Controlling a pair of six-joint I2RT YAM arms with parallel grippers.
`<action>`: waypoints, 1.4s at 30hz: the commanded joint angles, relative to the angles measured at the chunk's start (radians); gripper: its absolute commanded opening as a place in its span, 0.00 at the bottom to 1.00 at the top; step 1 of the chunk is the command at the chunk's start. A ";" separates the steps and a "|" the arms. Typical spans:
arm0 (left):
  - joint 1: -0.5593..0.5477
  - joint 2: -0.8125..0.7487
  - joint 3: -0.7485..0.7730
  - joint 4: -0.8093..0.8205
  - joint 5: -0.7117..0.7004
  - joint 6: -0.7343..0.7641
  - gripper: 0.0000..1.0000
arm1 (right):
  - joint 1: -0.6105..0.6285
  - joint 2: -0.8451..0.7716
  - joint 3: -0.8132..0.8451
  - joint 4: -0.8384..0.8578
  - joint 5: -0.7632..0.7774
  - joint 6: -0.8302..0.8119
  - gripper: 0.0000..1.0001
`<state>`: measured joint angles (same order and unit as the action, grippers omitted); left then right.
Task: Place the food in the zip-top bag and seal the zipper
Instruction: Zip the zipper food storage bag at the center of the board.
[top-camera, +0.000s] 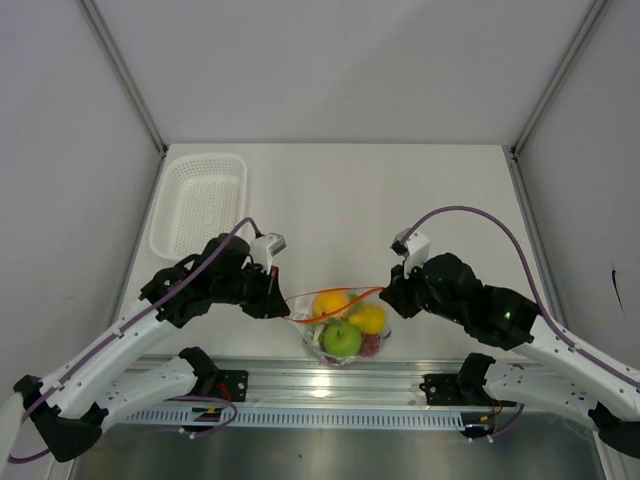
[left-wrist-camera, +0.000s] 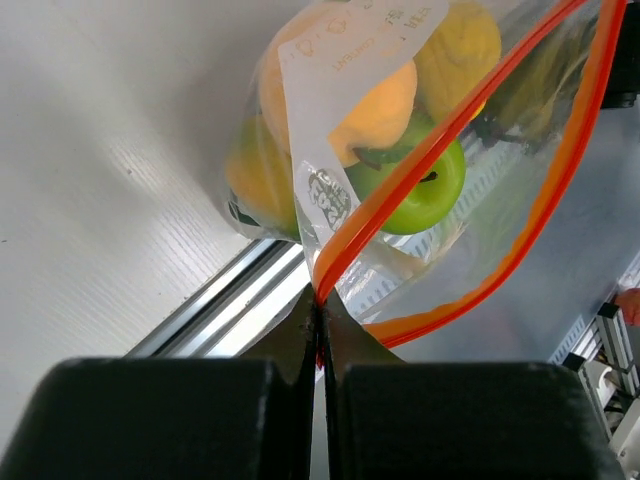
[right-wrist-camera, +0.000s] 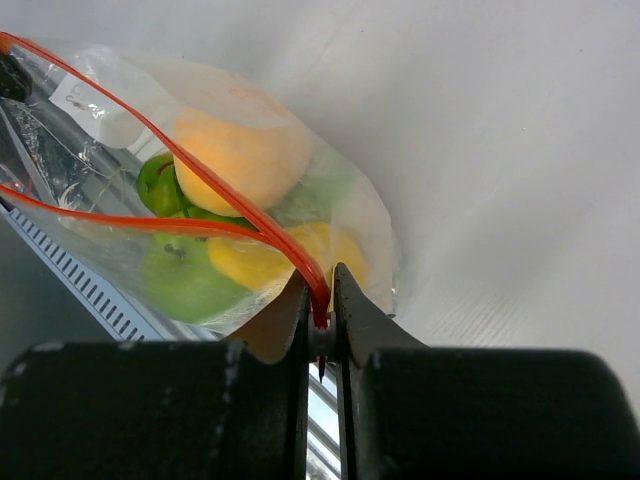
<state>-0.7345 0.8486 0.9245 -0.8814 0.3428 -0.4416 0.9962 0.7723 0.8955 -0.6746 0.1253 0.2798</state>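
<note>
1. Closed flat on one end of the zipper (right-wrist-camera: 232, 200) with the left gripper (left-wrist-camera: 320, 305); only the strip and thin plastic pinched there.
2. Closed likewise on the opposite end with the right gripper (right-wrist-camera: 320, 287). Held at both ends, most likely, to keep the mouth stretched and the two tracks lined up for sealing.
3. Straight ahead of each gripper and slung between the two: the bag (left-wrist-camera: 440, 275), sagging under its load near the front edge of the counter (top-camera: 400, 200). Hard to tell whether resting there or lifted clear.
4. Inside, below and beyond both pinch points: an apple (left-wrist-camera: 435, 195), an orange ball (right-wrist-camera: 250, 150), a yellow fruit (right-wrist-camera: 250, 265) and red pieces (top-camera: 372, 345) at the bottom. Heavy items low, so little risk of spilling through the mouth. Filling apparently done, with no loose food seen on the counter.
5. Between the grippers: mouth not yet sealed, with the two strips bowed apart in the middle and meeting only at the pinched ends. Next, probably, pulling taut and then pressing along the strip.
6. Well beyond the left gripper, toward the far corner: a basket (top-camera: 198, 203), out of play.
</note>
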 joint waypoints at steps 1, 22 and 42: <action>0.001 -0.028 0.011 0.019 -0.019 0.055 0.01 | -0.010 0.018 0.026 0.032 -0.003 -0.010 0.00; -0.054 0.084 0.295 0.446 0.379 0.355 0.99 | -0.008 0.078 0.137 -0.029 -0.249 -0.048 0.00; -0.247 0.363 0.266 0.549 0.446 0.501 0.99 | -0.010 0.016 0.138 -0.006 -0.260 -0.028 0.00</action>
<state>-0.9695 1.2175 1.2015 -0.3794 0.7692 0.0116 0.9909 0.8196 0.9813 -0.7258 -0.1234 0.2501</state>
